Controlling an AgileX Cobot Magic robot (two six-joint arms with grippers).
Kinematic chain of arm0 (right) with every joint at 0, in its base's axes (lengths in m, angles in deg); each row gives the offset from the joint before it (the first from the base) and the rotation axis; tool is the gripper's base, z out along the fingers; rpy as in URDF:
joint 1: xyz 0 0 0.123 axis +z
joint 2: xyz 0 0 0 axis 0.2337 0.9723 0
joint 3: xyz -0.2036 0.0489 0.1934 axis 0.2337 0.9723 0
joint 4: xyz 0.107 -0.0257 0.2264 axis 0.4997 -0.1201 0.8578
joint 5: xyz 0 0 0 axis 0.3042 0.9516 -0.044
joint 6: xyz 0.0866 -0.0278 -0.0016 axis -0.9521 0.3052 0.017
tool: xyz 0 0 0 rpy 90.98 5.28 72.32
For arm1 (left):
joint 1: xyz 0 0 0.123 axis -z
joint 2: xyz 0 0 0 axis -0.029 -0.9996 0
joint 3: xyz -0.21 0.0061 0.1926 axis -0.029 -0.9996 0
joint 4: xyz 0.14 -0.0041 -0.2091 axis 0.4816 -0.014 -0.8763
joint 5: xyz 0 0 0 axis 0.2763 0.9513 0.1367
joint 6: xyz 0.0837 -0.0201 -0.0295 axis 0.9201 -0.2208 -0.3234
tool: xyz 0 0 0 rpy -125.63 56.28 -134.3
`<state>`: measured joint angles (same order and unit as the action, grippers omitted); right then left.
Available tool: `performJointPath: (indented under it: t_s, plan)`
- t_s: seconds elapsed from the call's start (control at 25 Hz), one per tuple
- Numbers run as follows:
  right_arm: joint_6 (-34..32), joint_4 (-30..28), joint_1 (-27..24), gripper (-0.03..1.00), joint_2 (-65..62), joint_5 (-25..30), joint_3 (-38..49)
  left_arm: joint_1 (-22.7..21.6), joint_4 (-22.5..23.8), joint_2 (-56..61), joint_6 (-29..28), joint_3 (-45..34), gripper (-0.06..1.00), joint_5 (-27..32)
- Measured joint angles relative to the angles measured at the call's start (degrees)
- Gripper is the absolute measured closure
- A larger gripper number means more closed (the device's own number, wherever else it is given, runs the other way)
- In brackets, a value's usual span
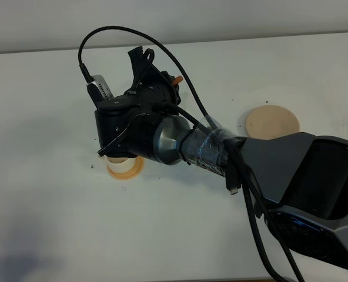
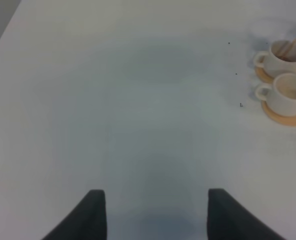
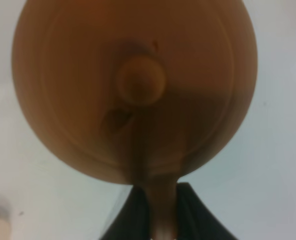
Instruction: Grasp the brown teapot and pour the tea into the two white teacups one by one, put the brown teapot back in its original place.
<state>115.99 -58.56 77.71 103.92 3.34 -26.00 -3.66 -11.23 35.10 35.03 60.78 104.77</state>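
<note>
— Right gripper [image 3: 160, 220], nearest the lens: how is it entered?
— Entered as clamped on the straight handle of the brown teapot [image 3: 138, 90]. That pot is held aloft, well apart from the pale disc coaster [image 1: 272, 122], on the left arm's side of it.
— Left gripper [image 2: 157, 215]?
— Listed with jaws partly open, nothing between them, above bare table. The disc is not shown in that view.
— Two white teacups?
— Both are set on orange coasters [image 2: 280, 116], far from the disc. A thin brown stream of tea [image 2: 290, 47] is seen entering one teacup [image 2: 286, 55]; its neighbour [image 2: 289, 92] appears unfilled.
— Balance outstanding?
— First pour is judged under way. Second pour and the return to the vacant disc are judged not yet done.
</note>
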Motion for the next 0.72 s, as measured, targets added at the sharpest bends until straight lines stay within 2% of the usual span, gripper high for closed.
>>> performJointPath:
  t_s: [0.72]
  plan:
    - [2.84,-3.60,0.00,0.88,0.00,-0.35,0.00,0.00,0.00,0.00,0.00,0.00,0.49,0.00]
